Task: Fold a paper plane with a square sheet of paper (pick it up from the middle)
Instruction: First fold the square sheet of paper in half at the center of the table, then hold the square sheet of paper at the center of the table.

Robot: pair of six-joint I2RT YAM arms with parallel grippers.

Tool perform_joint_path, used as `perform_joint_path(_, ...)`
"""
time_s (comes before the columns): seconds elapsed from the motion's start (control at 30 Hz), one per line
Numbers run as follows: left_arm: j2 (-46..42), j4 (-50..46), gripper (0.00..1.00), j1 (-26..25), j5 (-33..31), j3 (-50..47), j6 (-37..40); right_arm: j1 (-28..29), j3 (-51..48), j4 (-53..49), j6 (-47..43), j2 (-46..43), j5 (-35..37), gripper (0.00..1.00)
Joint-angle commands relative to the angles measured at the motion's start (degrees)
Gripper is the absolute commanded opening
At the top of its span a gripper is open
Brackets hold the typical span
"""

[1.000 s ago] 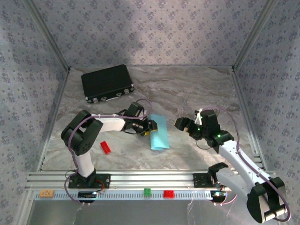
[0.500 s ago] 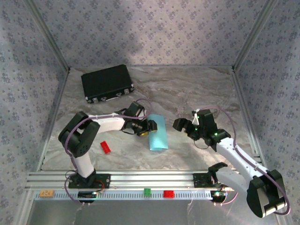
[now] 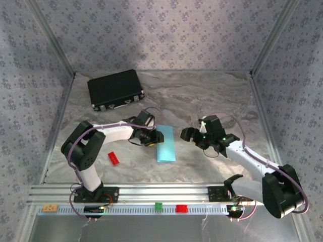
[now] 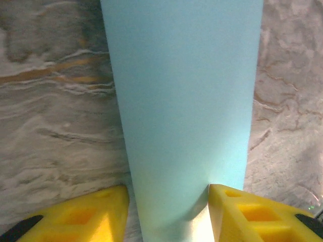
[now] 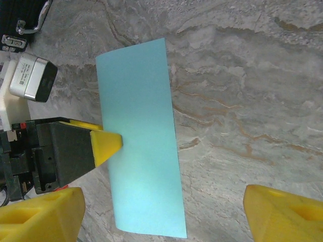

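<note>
The paper (image 3: 165,144) lies flat on the table (image 3: 212,101) between the two arms. It is folded to a long light-blue rectangle that runs near to far.

The left gripper (image 3: 154,137) sits at its left long edge, about halfway along. From the right wrist, one yellow fingertip (image 5: 107,142) lies over that edge of the paper (image 5: 139,136). From the left wrist, the paper (image 4: 186,101) runs up between the yellow fingers (image 4: 86,217). One finger overlaps an edge and the other is just beside the opposite edge. The jaws are partly apart, and I cannot tell whether they pinch the sheet. The left arm has its elbow raised over its base and its forearm reaching right to the wrist.

The right gripper (image 3: 187,134) hovers near the paper's right edge, apart from it, jaws released wide and empty. The right arm folds out to the far right, and its forearm slants back toward the centre.

A black case (image 3: 116,89) lies far left, well apart. A red brick (image 3: 113,158) lies by the left elbow.
</note>
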Motion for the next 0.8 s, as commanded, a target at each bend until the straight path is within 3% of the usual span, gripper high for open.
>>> perform_joint_path(0.0,-1.2,-5.2,0.45,0.8,-3.3,0.9,2.0,0.8,1.9,1.0,-0.4,1.4,1.0,0.83)
perform_joint_path(0.53,-0.7,-8.4,0.46,1.9,-3.1,1.5,6.1,2.3,2.7,1.0,-0.6,3.9,2.0,0.82)
perform_joint_path(0.77,2.7,-14.6,0.47,2.0,-5.8,4.9,8.9,2.4,2.9,0.8,-0.3,3.3,2.4,0.83)
